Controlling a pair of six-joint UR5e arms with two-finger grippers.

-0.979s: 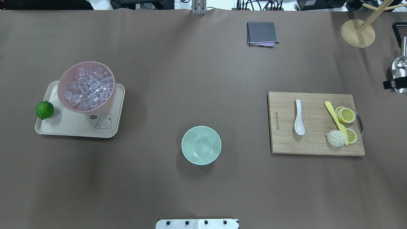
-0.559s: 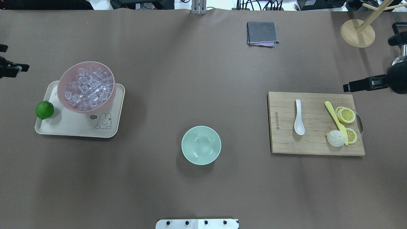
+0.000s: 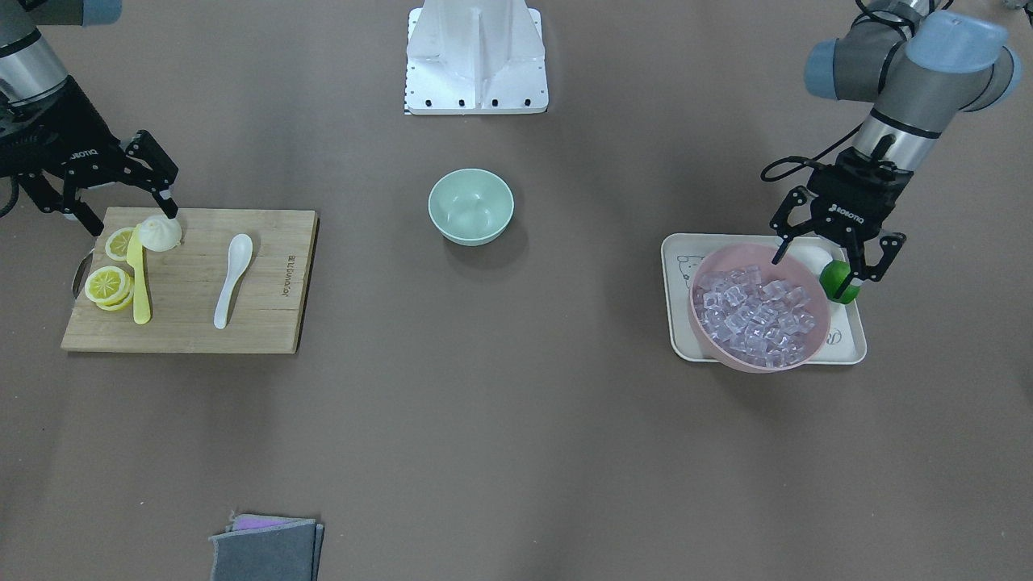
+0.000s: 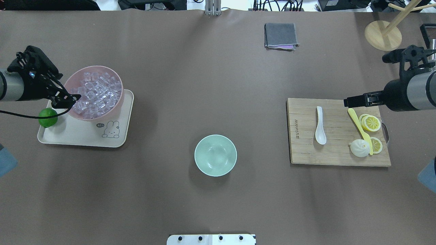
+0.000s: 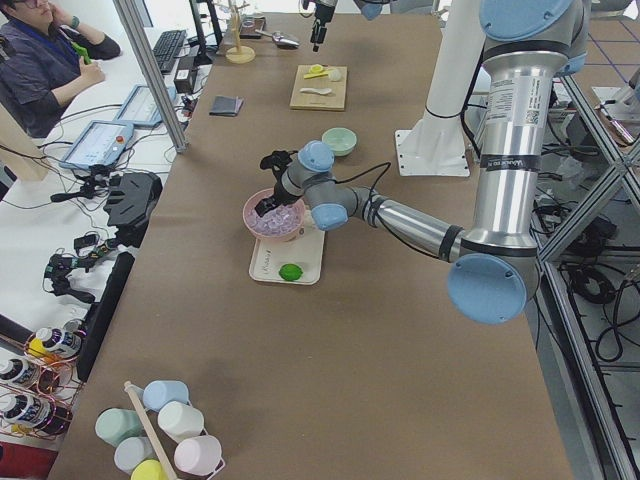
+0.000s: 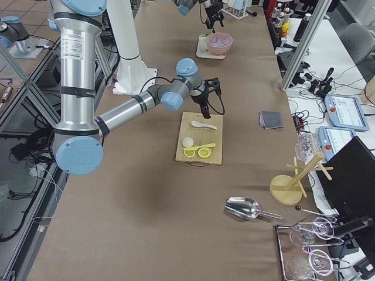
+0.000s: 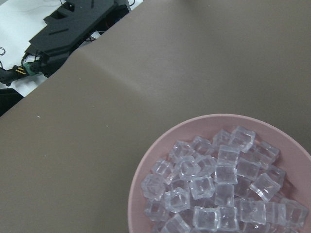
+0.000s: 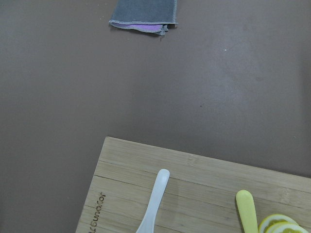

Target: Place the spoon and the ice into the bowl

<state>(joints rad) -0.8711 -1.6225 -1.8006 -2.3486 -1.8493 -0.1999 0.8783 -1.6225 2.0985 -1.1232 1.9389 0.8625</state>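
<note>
The white spoon (image 4: 320, 127) lies on the wooden cutting board (image 4: 337, 154), scoop toward me; it also shows in the front view (image 3: 230, 278) and the right wrist view (image 8: 154, 204). The mint-green bowl (image 4: 215, 155) stands empty at the table's middle. Clear ice cubes (image 4: 95, 95) fill a pink bowl (image 4: 98, 117) on a cream tray (image 4: 75, 136); the left wrist view shows the ice cubes (image 7: 218, 194) from above. My left gripper (image 3: 819, 270) hangs open above the pink bowl's edge and the lime. My right gripper (image 3: 125, 218) hangs open above the board's outer end, well right of the spoon.
A lime (image 4: 47, 117) sits on the tray's left edge. On the board lie a yellow plastic knife (image 4: 357, 124), lemon slices (image 4: 370, 122) and a white bun (image 4: 359, 148). A folded grey cloth (image 4: 280, 35) and a wooden stand (image 4: 383, 35) are at the far side.
Both arms have come in from the table's sides. The left gripper has moved over the pink bowl's edge, the right over the cutting board's outer end. Nothing on the table has moved.
</note>
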